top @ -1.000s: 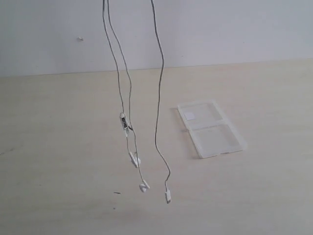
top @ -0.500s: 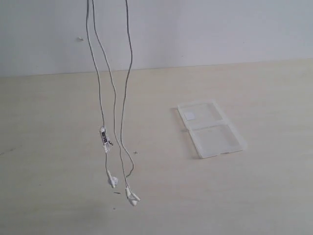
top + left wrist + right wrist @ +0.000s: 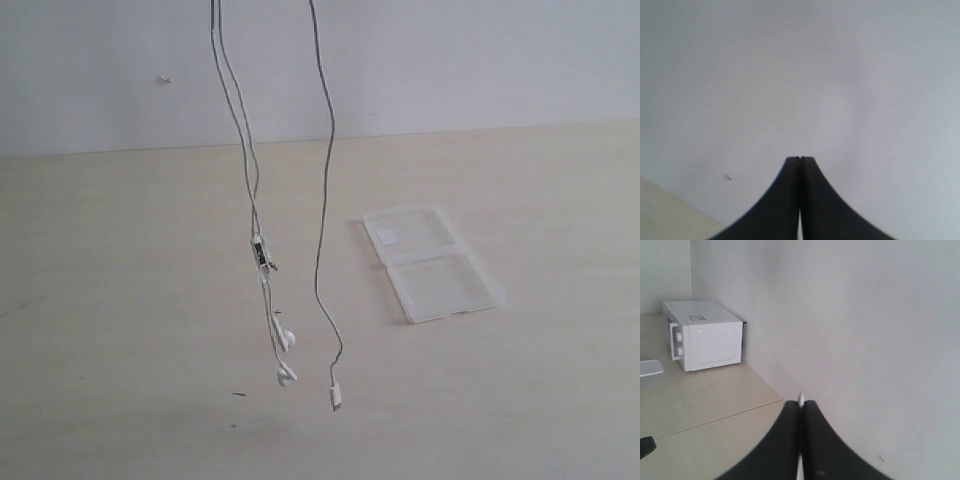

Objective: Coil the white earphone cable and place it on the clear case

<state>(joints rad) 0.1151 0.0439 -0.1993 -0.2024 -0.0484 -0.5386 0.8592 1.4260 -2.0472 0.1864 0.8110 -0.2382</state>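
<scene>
"Holding anything in the right gripper (image 3: pixel 801 402), were you?"

"Its two black fingers were pressed flat together, and a small white bit poked out at their tips. I took that for the white earphone cable (image 3: pixel 327 190), pinched there."

"And your left gripper (image 3: pixel 800 159)?"

"Closed just as tight, fingers touching along their length, with only the pale wall (image 3: pixel 840 75) beyond. Whether any wire was caught between them, I could not tell."

"Where was the cable, then?"

"It hung in the air in front of the wall, running out of the top of the exterior view at 12 o'clock. Two strands came down close together on the left and one strand apart on the right. The inline remote (image 3: pixel 261 252) sat on the left pair. Below it, toward 6 o'clock, dangled the two earbuds, one (image 3: pixel 284 338) just above the other (image 3: pixel 287 377). The plug end (image 3: pixel 337 400) finished the right strand, at about 4 o'clock from the lower earbud."

"And the clear case (image 3: pixel 432 263)?"

"It lay open and flat on the light wooden table (image 3: pixel 120 300), at 3 o'clock from the remote and apart from the cable. Its half bearing the small white label (image 3: pixel 389 237) pointed toward the wall."

"Anything else?"

"My right wrist view showed a white microwave (image 3: pixel 705 335) standing against the wall."
</scene>
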